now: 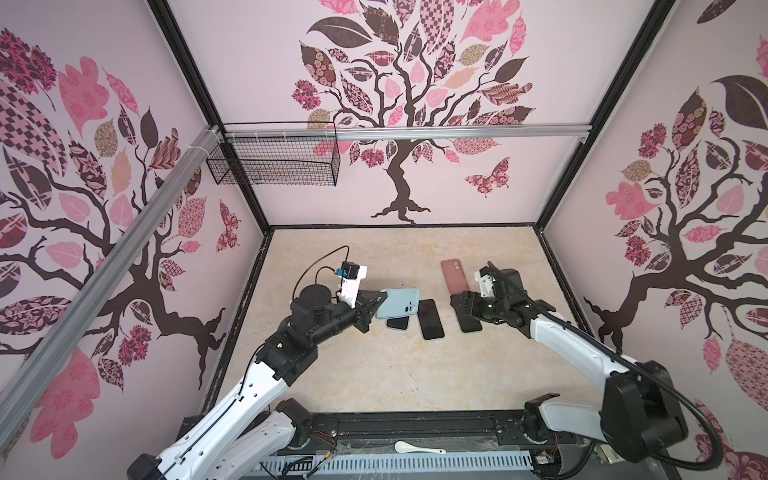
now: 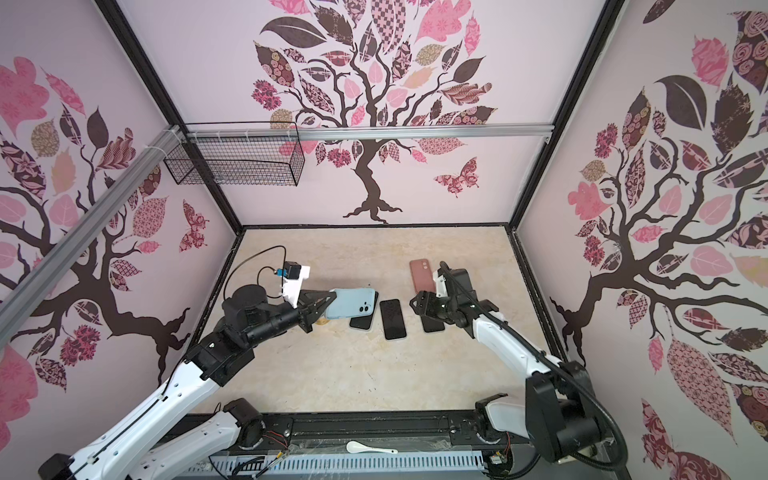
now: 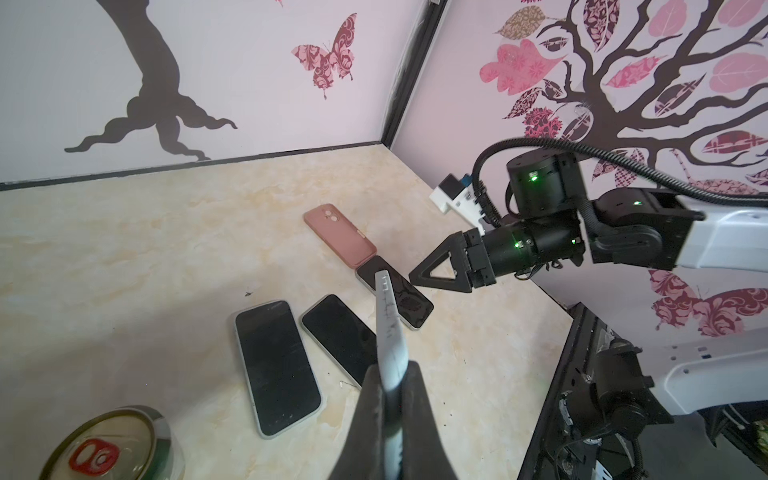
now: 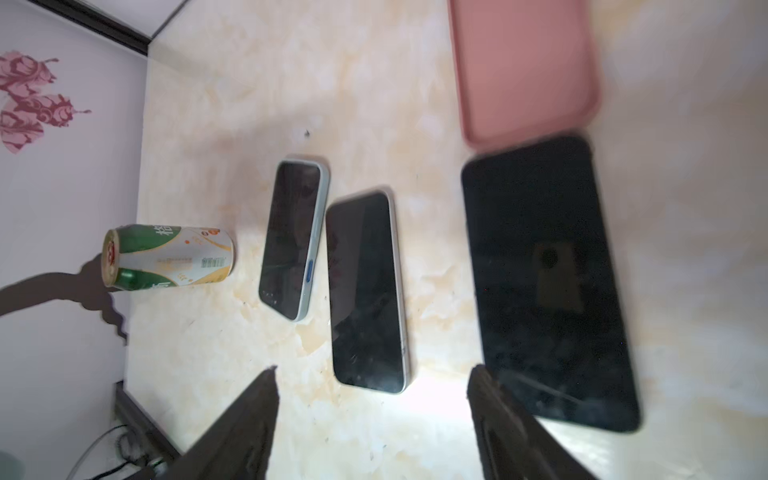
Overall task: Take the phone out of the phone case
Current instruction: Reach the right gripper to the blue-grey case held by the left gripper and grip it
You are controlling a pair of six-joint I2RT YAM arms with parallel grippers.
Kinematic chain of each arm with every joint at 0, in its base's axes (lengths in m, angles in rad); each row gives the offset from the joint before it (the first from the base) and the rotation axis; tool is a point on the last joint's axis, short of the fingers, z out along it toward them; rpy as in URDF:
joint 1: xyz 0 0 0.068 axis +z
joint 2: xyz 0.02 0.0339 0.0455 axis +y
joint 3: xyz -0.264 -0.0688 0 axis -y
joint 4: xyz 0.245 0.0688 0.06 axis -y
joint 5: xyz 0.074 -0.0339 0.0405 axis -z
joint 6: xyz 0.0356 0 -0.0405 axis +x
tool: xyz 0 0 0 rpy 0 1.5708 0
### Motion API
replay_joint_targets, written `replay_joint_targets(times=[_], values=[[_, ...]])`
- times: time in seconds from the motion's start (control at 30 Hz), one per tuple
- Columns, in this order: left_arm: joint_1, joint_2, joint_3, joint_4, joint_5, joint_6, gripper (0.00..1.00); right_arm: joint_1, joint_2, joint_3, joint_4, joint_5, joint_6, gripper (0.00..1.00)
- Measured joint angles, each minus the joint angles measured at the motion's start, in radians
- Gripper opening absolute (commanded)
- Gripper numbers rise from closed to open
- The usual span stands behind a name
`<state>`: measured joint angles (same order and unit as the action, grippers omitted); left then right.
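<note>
My left gripper is shut on one end of a light blue phone case and holds it above the table. In the left wrist view the case shows edge-on and thin between the fingers. Three black-screened phones lie face up below: one partly under the case, one in the middle, one on the right. My right gripper hovers open over the right phone, holding nothing.
A pink phone case lies open side up, touching the right phone's far end. A green and white drink can stands just left of the phones. A wire basket hangs on the back rail. A white spoon lies on the front rail.
</note>
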<state>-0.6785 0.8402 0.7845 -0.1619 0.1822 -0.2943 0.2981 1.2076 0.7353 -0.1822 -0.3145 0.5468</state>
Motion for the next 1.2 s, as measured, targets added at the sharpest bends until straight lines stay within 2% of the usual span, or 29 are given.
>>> replay_joint_targets(times=[0.1, 0.2, 0.33, 0.47, 0.6, 0.8, 0.97, 1.2], values=[[-0.106, 0.03, -0.002, 0.081, -0.159, 0.003, 0.0, 0.0, -0.093, -0.034, 0.083, 0.05, 0.083, 0.99], [-0.176, 0.086, -0.002, 0.175, -0.319, 0.012, 0.0, 0.0, -0.175, -0.074, 0.177, 0.053, 0.171, 0.99], [-0.203, 0.158, -0.045, 0.37, -0.452, 0.045, 0.0, 0.0, -0.261, -0.127, 0.311, 0.042, 0.313, 0.99], [-0.204, 0.211, -0.091, 0.546, -0.526, 0.091, 0.0, 0.002, -0.275, -0.145, 0.406, 0.027, 0.467, 0.96], [-0.204, 0.242, -0.091, 0.679, -0.536, 0.126, 0.0, 0.037, -0.274, -0.14, 0.448, 0.03, 0.599, 0.88], [-0.204, 0.26, -0.098, 0.833, -0.462, 0.186, 0.0, 0.178, -0.225, -0.077, 0.5, 0.059, 0.737, 0.81], [-0.204, 0.261, -0.101, 0.877, -0.403, 0.21, 0.0, 0.207, -0.191, -0.04, 0.561, 0.061, 0.814, 0.75], [-0.204, 0.261, -0.101, 0.887, -0.356, 0.217, 0.0, 0.275, -0.157, 0.003, 0.61, 0.078, 0.86, 0.63]])
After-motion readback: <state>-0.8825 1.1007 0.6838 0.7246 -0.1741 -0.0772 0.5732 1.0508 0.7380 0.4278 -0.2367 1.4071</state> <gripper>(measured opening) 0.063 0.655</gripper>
